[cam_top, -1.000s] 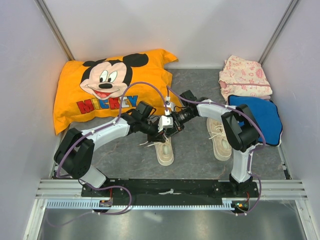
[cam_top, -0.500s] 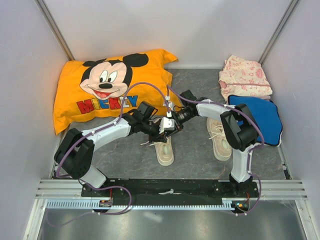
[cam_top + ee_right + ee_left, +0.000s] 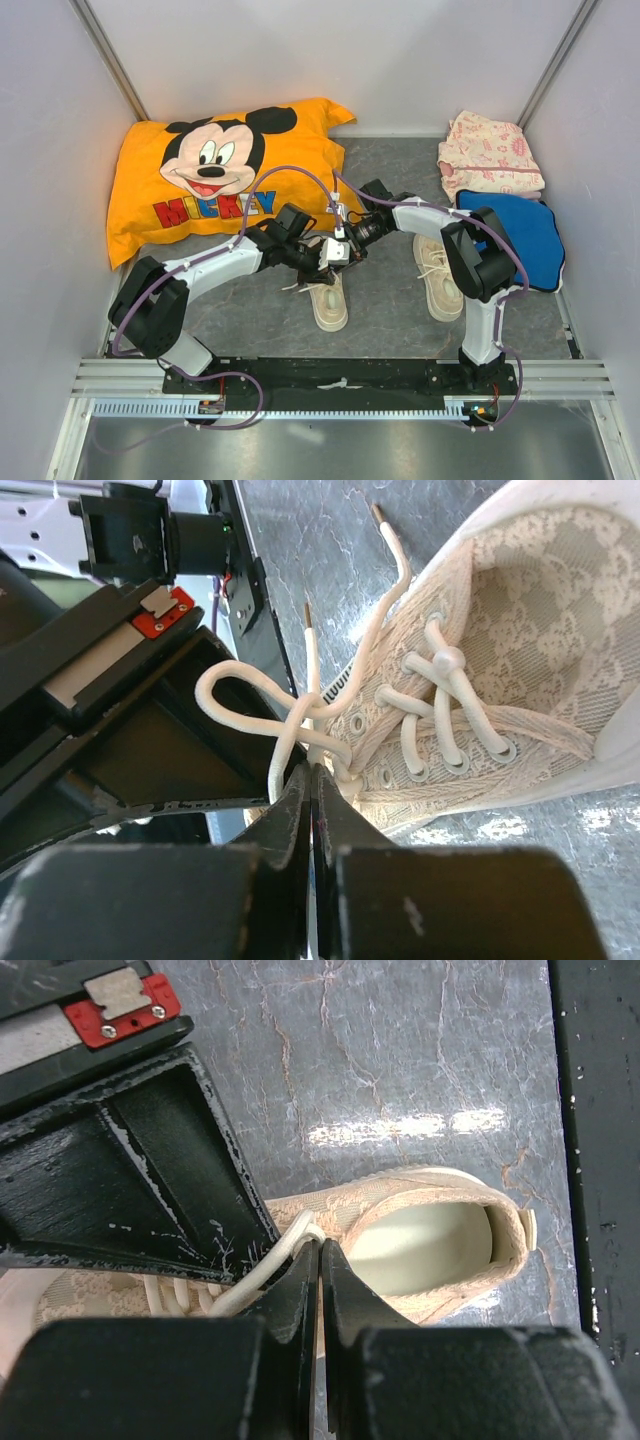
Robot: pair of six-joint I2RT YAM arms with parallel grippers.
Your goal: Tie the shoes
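Pinching the lace [image 3: 308, 708] from both sides. Left jaws are closed to a hairline slit on a strand coming off the near shoe [image 3: 328, 302]. Right jaws are clamped the same way on a strand just under the half-made crossing.

Top view: left arm [image 3: 215, 262] and right arm [image 3: 430, 218] converge over the far end of that shoe, jaws almost touching each other.

Right wrist view:
- one loop sticks out left of the crossing
- two free ends with tips point up over the grey tabletop [image 3: 385, 300]
- the rest of the lace is threaded through the eyelets

Left wrist view: the strand runs from the eyelets up into the slit, and the shoe opening sits just right of the jaws.

Near shoe sits sole down, mid-tabletop, between the two arms. Second shoe [image 3: 438, 282] is well apart to the right, close to the right arm, laces loose on top.

Orange Mickey pillow [image 3: 210, 180] is back left. Pink patterned cloth [image 3: 490, 155] is back right, with a blue cloth [image 3: 525, 235] just in front of it, beside the second shoe
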